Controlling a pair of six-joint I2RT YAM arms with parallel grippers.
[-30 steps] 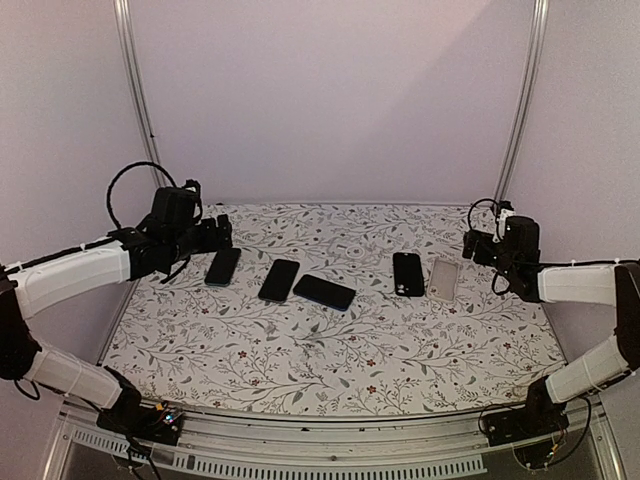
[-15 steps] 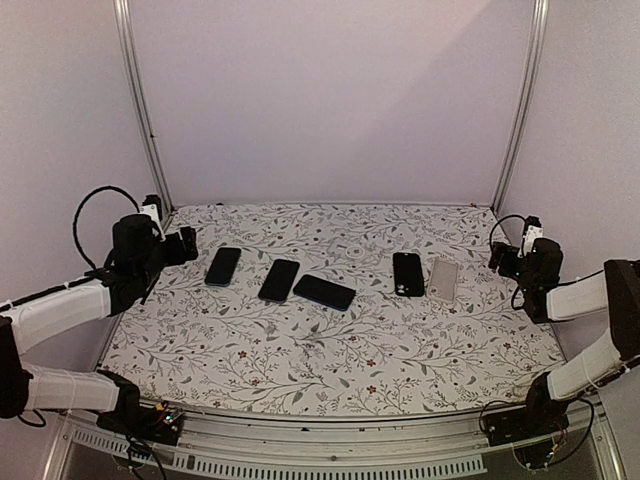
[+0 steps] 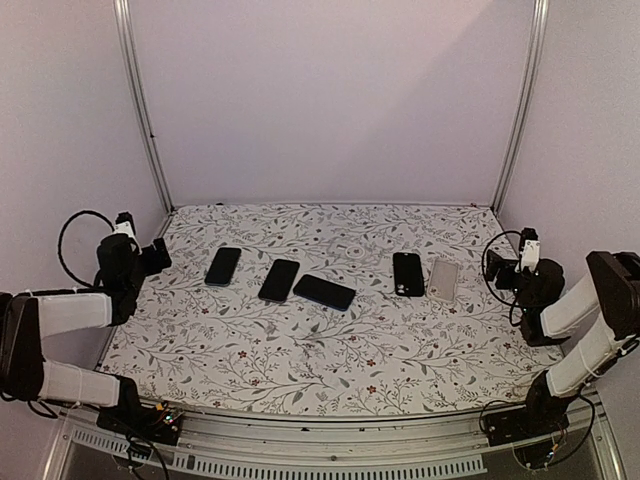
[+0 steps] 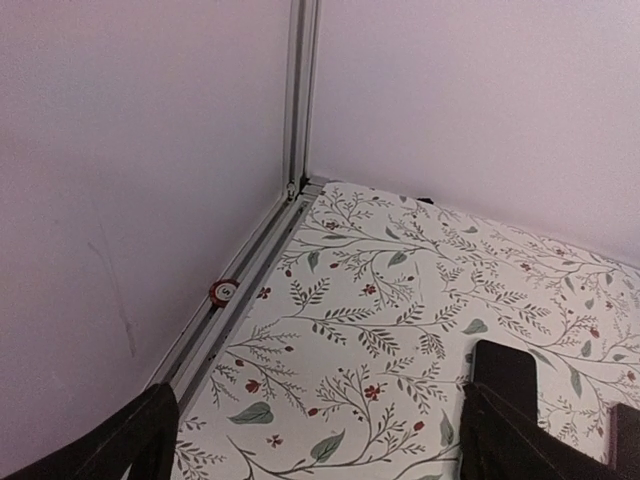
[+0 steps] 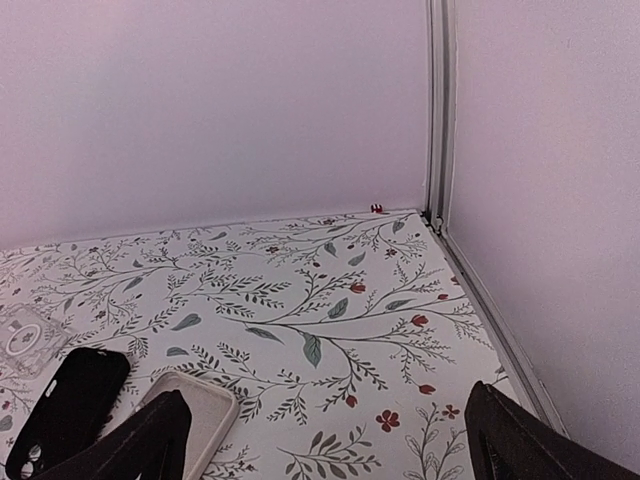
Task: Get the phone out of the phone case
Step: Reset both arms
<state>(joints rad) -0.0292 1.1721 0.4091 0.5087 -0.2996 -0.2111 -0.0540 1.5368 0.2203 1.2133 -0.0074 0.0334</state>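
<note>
I see both arms tucked in at the table's side edges. The left gripper [image 4: 320, 400] is spread wide. Its blunt black fingers [image 4: 135, 440] sit at the bottom corners of the wrist view, with only cloth between them. The right gripper [image 5: 328, 400] is spread the same way and is empty too.

The table [image 3: 330, 370] wears a white cloth printed with thin grey-green vines, leaves and small red flowers. A pale metal rail [image 4: 235, 300] edges it.

Left of centre lie three flat, glossy black slabs with rounded corners: the left phone [image 3: 223, 266], the middle phone [image 3: 279, 280] and the right phone [image 3: 324, 292]. The last two lie just beside each other.

Right of centre is the black case [image 3: 408, 273], a matte rounded rectangle with small holes near one end. I cannot tell whether a phone sits inside it. Just beside it on the right lies the pale case [image 3: 443, 279], smooth grey-beige with a lighter rim. In the right wrist view, a clear piece [image 5: 25, 335] with a ring on it lies beyond the black case. All of these are apart from both grippers.
</note>
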